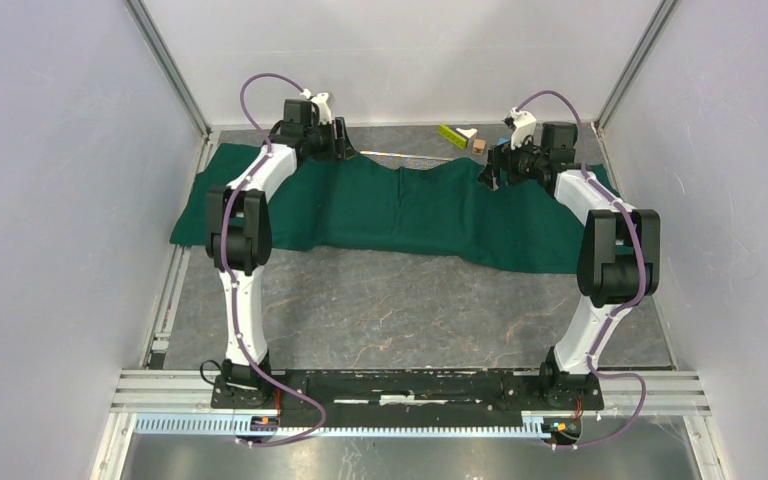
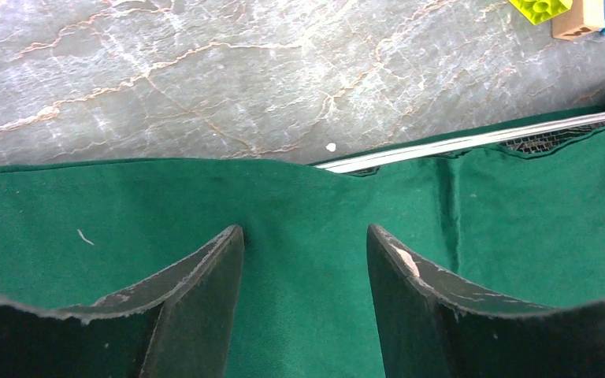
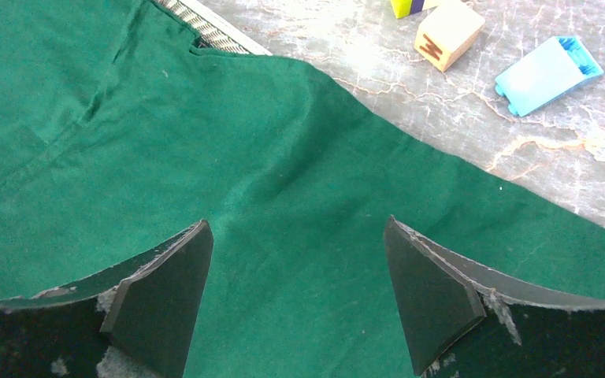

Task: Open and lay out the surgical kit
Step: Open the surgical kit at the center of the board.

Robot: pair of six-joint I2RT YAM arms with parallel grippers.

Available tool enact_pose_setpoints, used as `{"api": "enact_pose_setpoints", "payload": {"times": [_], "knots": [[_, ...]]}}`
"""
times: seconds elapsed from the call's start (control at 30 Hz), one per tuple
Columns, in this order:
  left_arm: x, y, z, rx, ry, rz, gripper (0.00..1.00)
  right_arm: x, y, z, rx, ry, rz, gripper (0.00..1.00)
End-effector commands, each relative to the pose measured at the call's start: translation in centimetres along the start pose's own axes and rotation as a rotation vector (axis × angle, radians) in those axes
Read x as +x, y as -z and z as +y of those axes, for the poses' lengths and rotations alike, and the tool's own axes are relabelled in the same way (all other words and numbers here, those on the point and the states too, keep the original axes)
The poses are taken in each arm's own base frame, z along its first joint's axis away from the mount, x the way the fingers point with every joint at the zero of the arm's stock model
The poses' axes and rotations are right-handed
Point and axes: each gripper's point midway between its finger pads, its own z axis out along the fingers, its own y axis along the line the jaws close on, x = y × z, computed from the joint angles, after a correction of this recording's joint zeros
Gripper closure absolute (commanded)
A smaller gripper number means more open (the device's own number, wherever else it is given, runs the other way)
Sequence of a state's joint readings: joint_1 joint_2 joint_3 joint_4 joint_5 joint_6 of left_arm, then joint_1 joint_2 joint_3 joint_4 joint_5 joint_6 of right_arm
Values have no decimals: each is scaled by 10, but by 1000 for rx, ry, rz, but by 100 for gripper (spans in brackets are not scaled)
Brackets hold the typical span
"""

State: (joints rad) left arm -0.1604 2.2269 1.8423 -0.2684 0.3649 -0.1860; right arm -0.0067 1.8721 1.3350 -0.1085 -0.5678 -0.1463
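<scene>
The surgical kit lies under a dark green cloth (image 1: 400, 215) spread over the far half of the table. A thin strip of the silver mesh tray's rim (image 2: 473, 142) shows at the cloth's far edge, and a bit of its mesh (image 3: 205, 28) shows in the right wrist view. The instruments are hidden. My left gripper (image 1: 345, 150) (image 2: 303, 236) hangs low over the cloth's far left part, jaws apart, flat cloth between the fingers. My right gripper (image 1: 490, 172) (image 3: 295, 224) stands open over the far right part, close to the cloth's edge, gripping nothing.
Small blocks lie on the bare marble beyond the cloth: a yellow-green one (image 1: 455, 134) (image 2: 540, 8), a wooden one (image 3: 449, 31) (image 2: 579, 22) and a blue one (image 3: 547, 75). Grey walls with metal rails close in the table left, right and behind.
</scene>
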Motion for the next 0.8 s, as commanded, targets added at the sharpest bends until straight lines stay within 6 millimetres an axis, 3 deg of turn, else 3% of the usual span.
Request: {"api": "enact_pose_setpoints", "payload": {"times": [0.0,0.17,0.33,0.77], "knots": [[-19,7,-3,-15,-40,-43,35,-11,9,6,-5,35,-34,13],[-28,17,-8,-9,-87,-85,31,-7,11,6,-4,46,-24,13],[-28,9,2,-42,-103,-79,30,-2,8,7,-16,37,-13,13],[-11,-17,14,-47,-94,-16,45,5,6,7,-20,33,9,14]]}}
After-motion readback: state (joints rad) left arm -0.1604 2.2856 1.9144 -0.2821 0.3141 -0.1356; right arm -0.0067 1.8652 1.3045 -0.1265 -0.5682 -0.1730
